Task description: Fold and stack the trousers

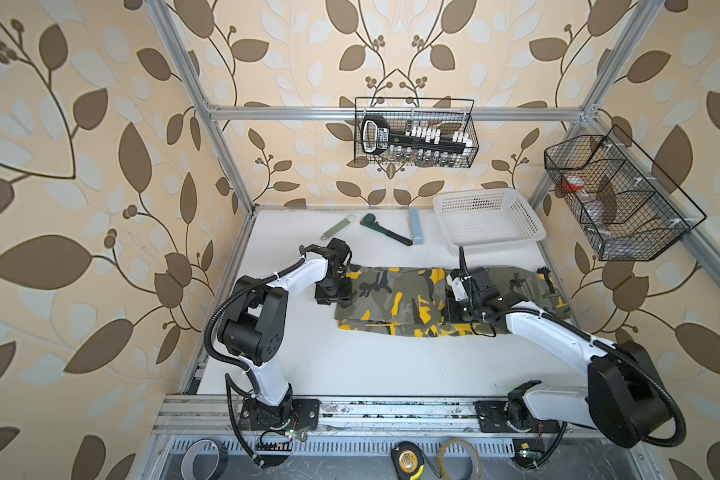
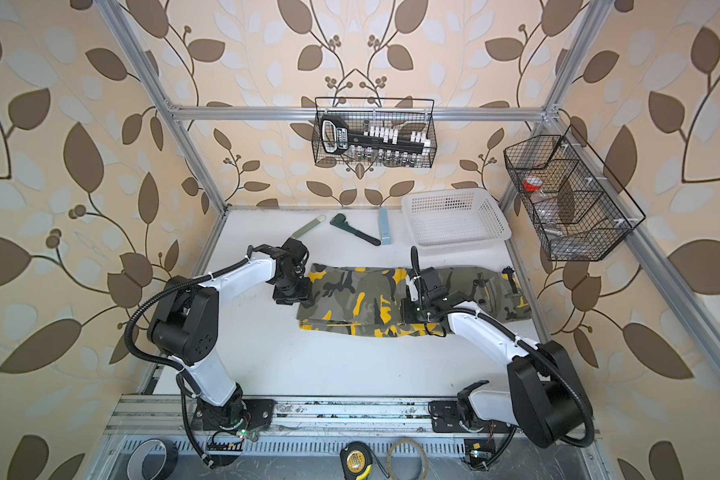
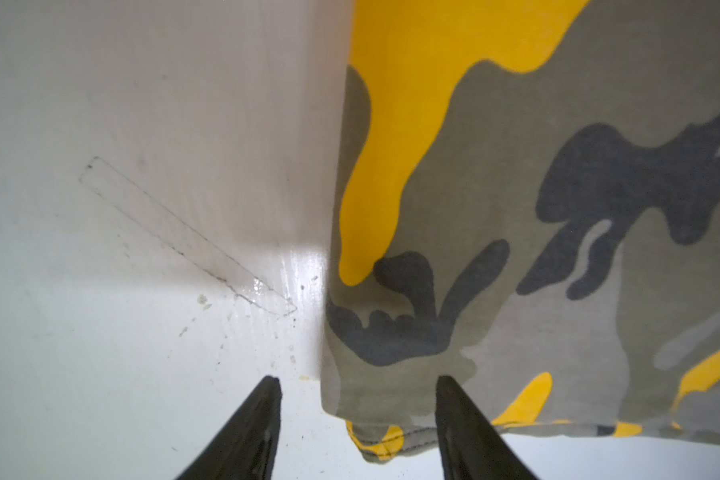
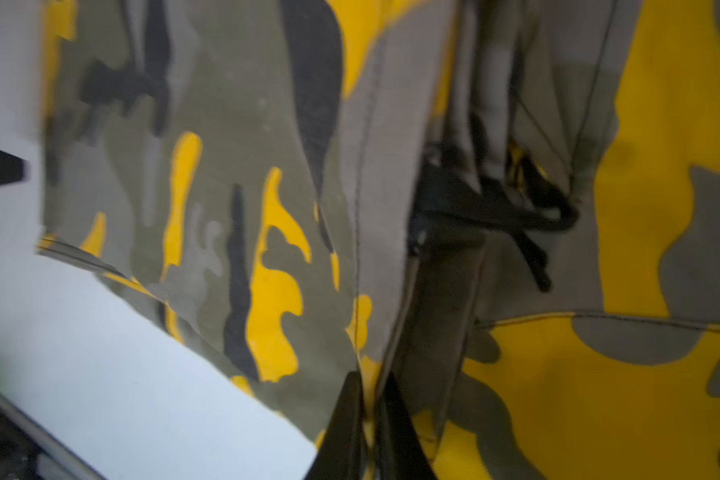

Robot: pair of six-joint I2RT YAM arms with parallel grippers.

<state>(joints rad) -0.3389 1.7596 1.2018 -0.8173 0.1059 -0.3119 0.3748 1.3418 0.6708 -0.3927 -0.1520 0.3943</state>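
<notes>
The camouflage trousers (image 1: 395, 299) (image 2: 350, 295) lie flat across the middle of the white table, folded lengthwise, in both top views. My left gripper (image 1: 334, 296) (image 2: 292, 293) hangs over their left end. In the left wrist view it (image 3: 357, 380) is open, its fingers astride the corner of the trousers (image 3: 516, 208), one over bare table and one over cloth. My right gripper (image 1: 454, 306) (image 2: 410, 306) sits on the trousers' middle. In the right wrist view it (image 4: 371, 376) is shut on a thin fold of the trousers (image 4: 225, 166), near a black drawstring (image 4: 516, 216).
A white plastic basket (image 1: 487, 216) stands at the back right. A dark green wrench (image 1: 385, 230), a pale blue block (image 1: 415, 226) and a flat green strip (image 1: 336, 226) lie along the back. A wire basket (image 1: 616, 199) hangs on the right frame.
</notes>
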